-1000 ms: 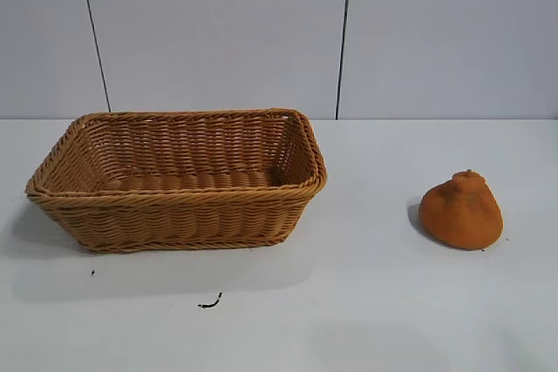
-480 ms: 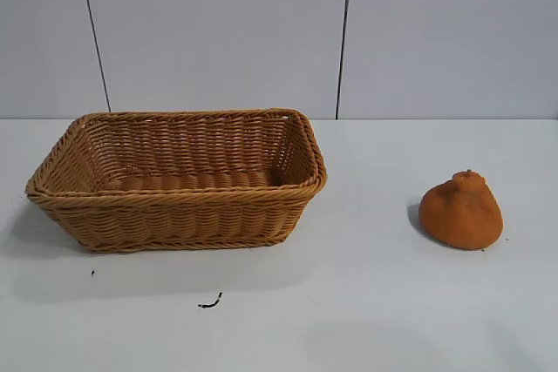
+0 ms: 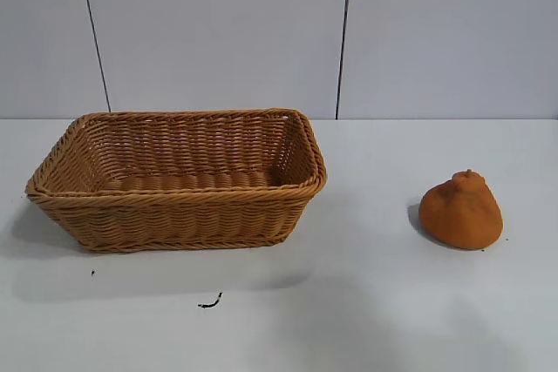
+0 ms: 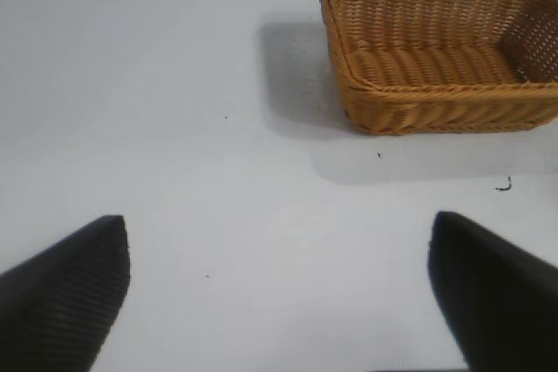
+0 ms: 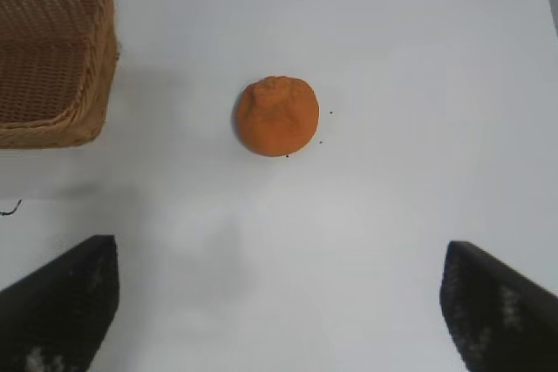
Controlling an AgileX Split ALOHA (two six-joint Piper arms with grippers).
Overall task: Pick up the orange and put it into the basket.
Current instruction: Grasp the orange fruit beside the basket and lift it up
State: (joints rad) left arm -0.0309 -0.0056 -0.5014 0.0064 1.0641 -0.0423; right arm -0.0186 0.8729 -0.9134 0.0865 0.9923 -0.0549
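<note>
The right gripper [image 5: 275, 302] is hovering above the white table [image 3: 366, 302] with its two dark fingers [image 5: 61, 302] spread wide, gripping nothing and touching nothing. The orange [image 3: 461, 210] is sitting on the table ahead of that gripper, on its broad base with the knobbed top up, well apart from the basket [image 3: 179, 179]. The left gripper [image 4: 279, 294] is likewise hanging wide open and holding nothing, over bare table with the basket lying farther off. A small dark scrap [image 3: 210, 303] is lying near the basket.

A white table [image 3: 366, 302] (bearing a small dark squiggle [image 3: 210, 303]) meets a grey panelled wall [image 3: 218, 32].
</note>
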